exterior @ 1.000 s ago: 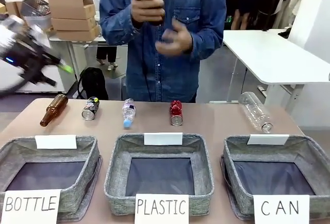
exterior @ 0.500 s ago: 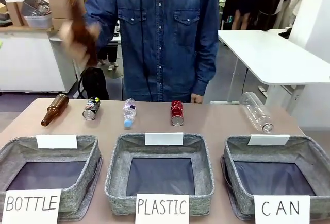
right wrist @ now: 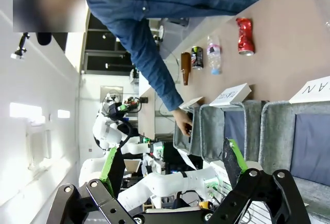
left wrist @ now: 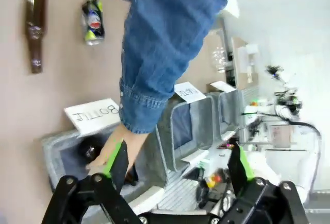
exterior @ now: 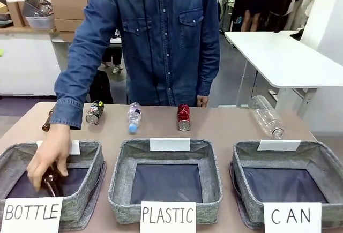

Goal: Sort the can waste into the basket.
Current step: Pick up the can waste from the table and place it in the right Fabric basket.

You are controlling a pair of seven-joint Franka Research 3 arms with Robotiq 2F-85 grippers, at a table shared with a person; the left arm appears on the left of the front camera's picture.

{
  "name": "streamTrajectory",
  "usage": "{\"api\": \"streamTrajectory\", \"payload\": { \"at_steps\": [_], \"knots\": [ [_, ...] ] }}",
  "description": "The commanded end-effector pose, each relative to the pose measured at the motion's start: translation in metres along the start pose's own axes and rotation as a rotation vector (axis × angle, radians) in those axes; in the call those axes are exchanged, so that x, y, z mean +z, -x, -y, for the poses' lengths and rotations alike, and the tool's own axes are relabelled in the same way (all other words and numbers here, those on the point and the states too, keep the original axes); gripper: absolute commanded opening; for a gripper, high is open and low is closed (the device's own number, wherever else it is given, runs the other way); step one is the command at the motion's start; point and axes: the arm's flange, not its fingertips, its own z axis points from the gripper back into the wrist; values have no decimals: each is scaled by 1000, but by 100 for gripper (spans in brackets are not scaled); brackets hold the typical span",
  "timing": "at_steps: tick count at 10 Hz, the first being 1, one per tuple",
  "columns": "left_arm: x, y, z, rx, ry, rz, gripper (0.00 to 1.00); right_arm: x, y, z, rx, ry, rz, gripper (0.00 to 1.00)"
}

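While the person's hand (exterior: 49, 160) reaches into the BOTTLE basket (exterior: 95, 158) at the table's (exterior: 225, 128) near left corner, apparently setting a brown glass bottle there, both cans lie apart from it on their sides along the far edge. The dark can with yellow-green print (exterior: 94, 112) lies toward the far left corner. The red can (exterior: 184, 117) lies near the middle of that edge. The CAN basket (exterior: 242, 163) sits at the near right corner with nothing in it, so no can has been sorted.

Signs face the robot's side, probably so each bin reads plainly from there. The waste is strung out in one row with gaps between pieces, which should leave room for fingers around each.

The left gripper (left wrist: 178, 152) hangs above the table with its jaws wide apart and nothing between them. The right gripper (right wrist: 171, 152) is likewise spread and bare, likely held back while the person works.

Counted: two cans, three baskets including the PLASTIC basket (exterior: 120, 174), two clear plastic bottles, a small one (exterior: 133, 118) and a large one (exterior: 266, 116), and one brown bottle (left wrist: 35, 28) on the table.
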Motion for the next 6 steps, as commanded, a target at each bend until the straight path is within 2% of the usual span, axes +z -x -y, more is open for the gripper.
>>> {"api": "streamTrajectory", "payload": {
  "at_steps": [1, 3, 6],
  "knots": [
    [103, -20, -38, 118, 148, 19, 100, -2, -3, -1, 28, -24, 8, 100],
    [141, -2, -75, 111, 231, -13, 100, -2, -3, -1, 28, -24, 8, 100],
    [131, 0, -80, 141, 229, 8, 100, -2, -3, -1, 28, -24, 8, 100]
  ]
}}
